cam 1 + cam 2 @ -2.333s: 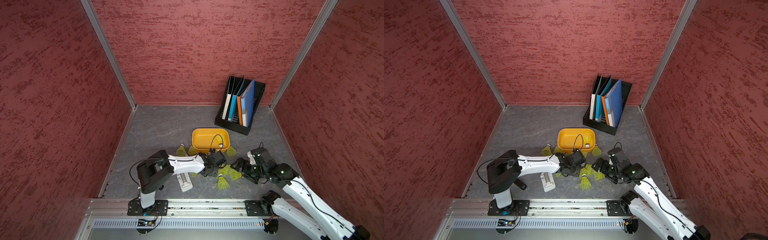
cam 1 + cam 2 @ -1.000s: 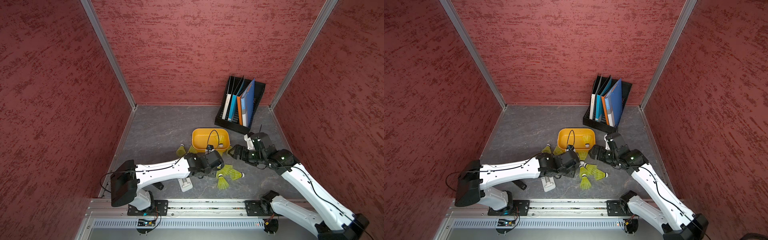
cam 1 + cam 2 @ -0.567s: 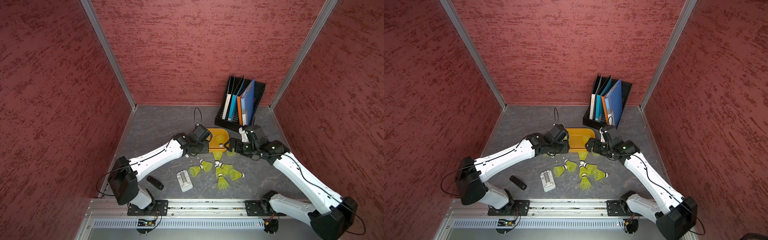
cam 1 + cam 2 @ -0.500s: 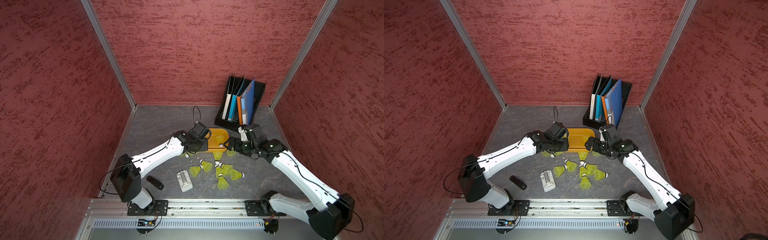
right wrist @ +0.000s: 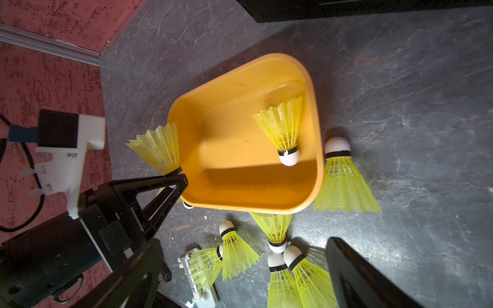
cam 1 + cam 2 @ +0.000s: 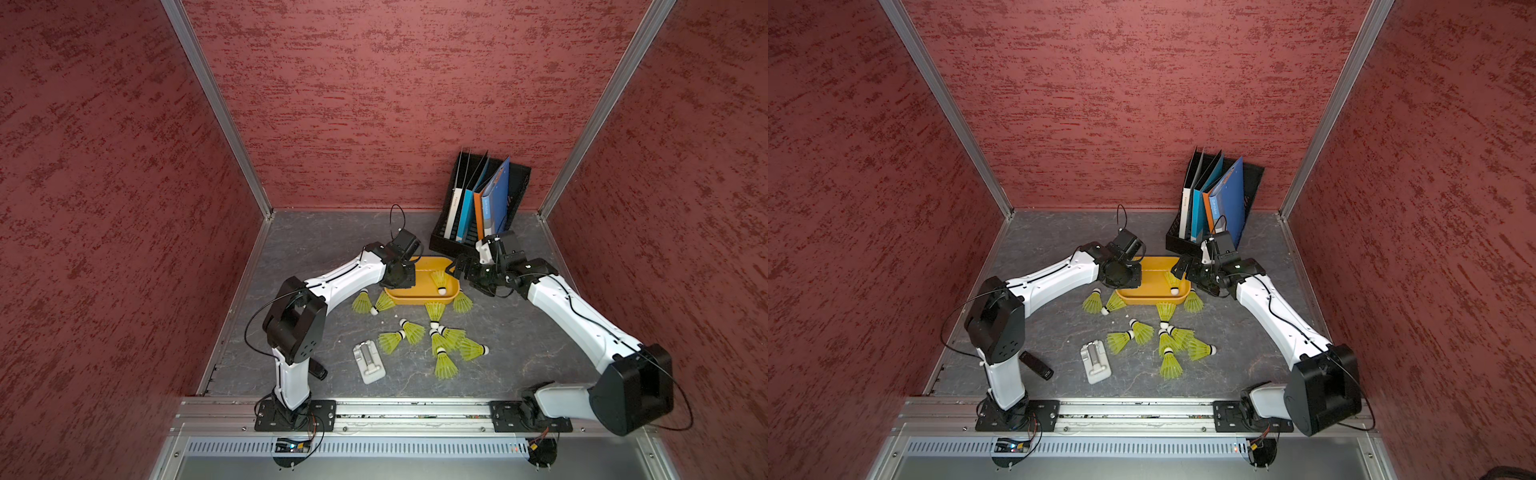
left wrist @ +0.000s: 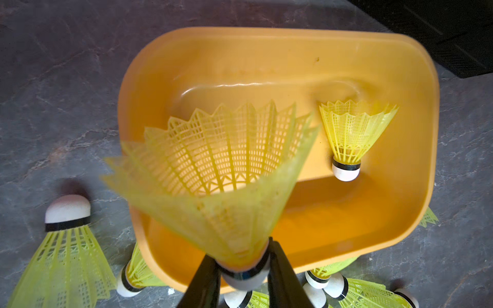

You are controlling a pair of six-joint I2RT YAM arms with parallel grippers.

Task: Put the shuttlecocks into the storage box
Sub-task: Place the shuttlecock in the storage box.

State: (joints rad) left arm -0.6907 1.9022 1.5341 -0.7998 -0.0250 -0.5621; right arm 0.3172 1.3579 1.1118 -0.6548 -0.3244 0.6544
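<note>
**Shuttlecocks:** neon yellow-green plastic. Each has an open lattice skirt with a scalloped edge, flaring as a cone from a black band and a white rounded tip.

**Box** [image 6: 415, 297]: shallow orange-yellow tray, rectangular, with rounded corners, low walls and a glossy inside. It stands on the grey floor [image 6: 316, 249] just in front of the black rack [image 6: 519, 183], between the two grippers.

**Left gripper** [image 7: 243, 277]: clamped on the held shuttlecock [image 7: 213, 173] at its band and tip, with the skirt pointing away from the fingers. The right wrist view shows it at the box end nearest the left arm. It is over the interior.

**Right gripper** [image 6: 462, 270]: jaws spread wide, nothing between them. It hovers at the opposite end of the box, beside the rack.

**Inside the box:** one boxed shuttlecock [image 6: 439, 280] lies near the right gripper's end. Its tip points toward the front wall and its skirt toward the rear.

**Outside the box, on the floor:**
- A pair [image 6: 361, 301] lies just beside the front corner on the left arm's side.
- A corner shuttlecock [image 6: 462, 302] sits against the other front corner.
- A front shuttlecock [image 6: 434, 311] has its skirt against the front wall and its tip pointing away.
- A cluster [image 6: 451, 334] of six lies nearer the robot base, several of them touching.
</note>
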